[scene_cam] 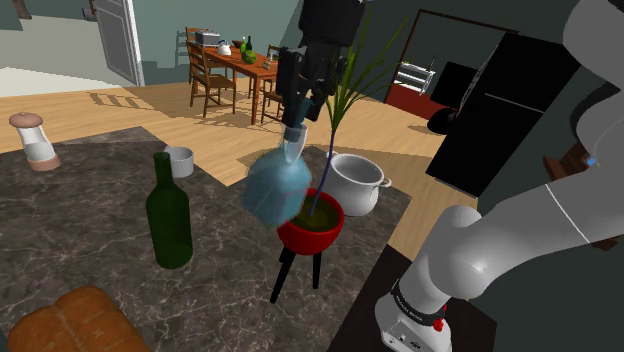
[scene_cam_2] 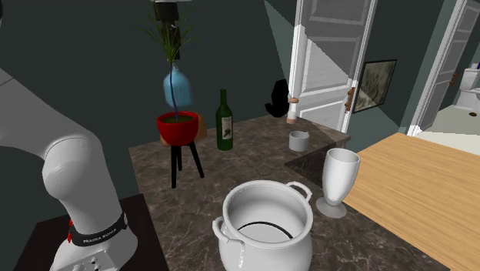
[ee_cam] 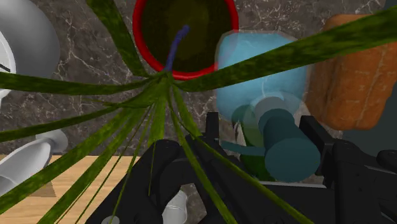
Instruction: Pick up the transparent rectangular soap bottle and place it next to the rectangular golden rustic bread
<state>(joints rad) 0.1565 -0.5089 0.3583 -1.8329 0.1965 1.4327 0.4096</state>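
The pale blue see-through soap bottle (scene_cam: pixel 277 185) hangs tilted above the table (scene_cam: pixel 80 225), its neck clasped by the closed end effector (scene_cam: pixel 297 123), just beside the red-potted plant (scene_cam: pixel 310 228). This looks like the carry step: next, travel past the green wine bottle (scene_cam: pixel 168 215) to the golden bread loaf (scene_cam: pixel 75 322) and lower it alongside.

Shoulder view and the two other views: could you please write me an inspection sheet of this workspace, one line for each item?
Surface: dark marbled counter.
Job's things: transparent blue soap bottle held in the air beside the plant; golden bread lying on the counter, apart from it.
Clutter: green wine bottle, red plant pot on a black tripod, white cooking pot, grey cup, shaker, white goblet.
Grippers: black gripper shut on the soap bottle's neck.
Cables: nothing seen.
Surroundings: dining table with chairs, white door, wooden floor.
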